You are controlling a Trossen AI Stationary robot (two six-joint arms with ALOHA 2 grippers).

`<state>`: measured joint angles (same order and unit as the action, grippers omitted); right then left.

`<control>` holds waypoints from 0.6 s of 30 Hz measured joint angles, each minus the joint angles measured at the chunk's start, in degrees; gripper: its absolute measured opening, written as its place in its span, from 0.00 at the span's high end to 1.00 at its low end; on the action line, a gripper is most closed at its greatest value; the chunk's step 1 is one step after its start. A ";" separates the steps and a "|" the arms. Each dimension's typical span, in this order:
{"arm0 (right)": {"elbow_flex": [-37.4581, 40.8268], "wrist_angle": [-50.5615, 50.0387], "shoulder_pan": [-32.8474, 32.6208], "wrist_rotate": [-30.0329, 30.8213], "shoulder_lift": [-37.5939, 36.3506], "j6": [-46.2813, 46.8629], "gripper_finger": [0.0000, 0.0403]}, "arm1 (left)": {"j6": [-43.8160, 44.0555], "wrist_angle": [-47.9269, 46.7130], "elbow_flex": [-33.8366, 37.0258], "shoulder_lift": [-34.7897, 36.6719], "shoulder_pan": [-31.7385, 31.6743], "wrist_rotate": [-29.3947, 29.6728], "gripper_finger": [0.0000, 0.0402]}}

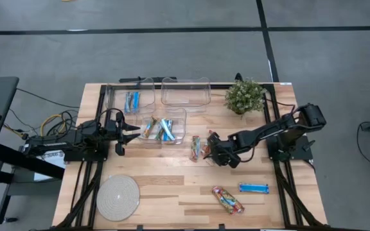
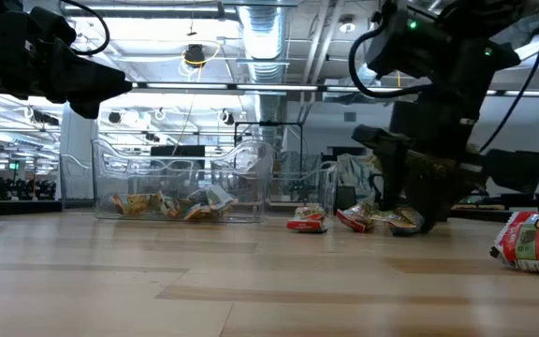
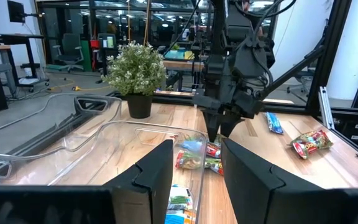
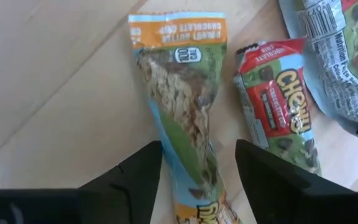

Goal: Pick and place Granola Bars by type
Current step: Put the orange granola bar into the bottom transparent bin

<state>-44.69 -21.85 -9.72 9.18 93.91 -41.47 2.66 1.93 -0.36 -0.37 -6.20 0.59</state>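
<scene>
Three granola bars lie flat on the wood under my right gripper [image 4: 199, 180]: an orange-and-green one [image 4: 185, 106], a red one [image 4: 275, 112] and a silvery-green one [image 4: 334, 56]. My right gripper [image 1: 211, 151] points steeply down and is open. Its fingers stand on either side of the orange-and-green bar's near end, and no touch shows. Two more bars, a multicoloured one [image 1: 227, 199] and a blue one [image 1: 254, 187], lie near the front right. My left gripper [image 1: 132, 131] waits level and open at the left, beside a clear bin [image 1: 162, 128] holding several bars.
A second clear bin [image 1: 132, 99] at the back left holds blue bars, and a third bin [image 1: 185, 91] stands beside it. A potted plant [image 1: 244, 96] stands at the back right. A round pale disc [image 1: 117, 197] lies at the front left.
</scene>
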 joint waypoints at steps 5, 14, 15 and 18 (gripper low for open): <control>-1.11 0.47 0.11 -0.29 1.70 0.72 0.55 | 0.00 0.00 0.00 -0.01 0.01 -0.06 0.68; -1.09 0.41 0.57 -3.28 1.86 1.11 0.73 | -0.01 0.00 0.00 -0.01 0.00 -0.04 0.68; -1.09 0.26 0.55 -3.32 1.87 1.32 0.75 | 0.00 0.00 0.00 -0.01 0.02 -0.01 0.68; -1.06 0.00 0.55 -3.48 1.88 3.92 0.80 | 0.01 0.00 0.00 -0.01 0.02 -0.01 0.68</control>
<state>-45.75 -21.84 -9.17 5.70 95.79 -37.55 2.67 1.93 -0.36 -0.38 -6.17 0.58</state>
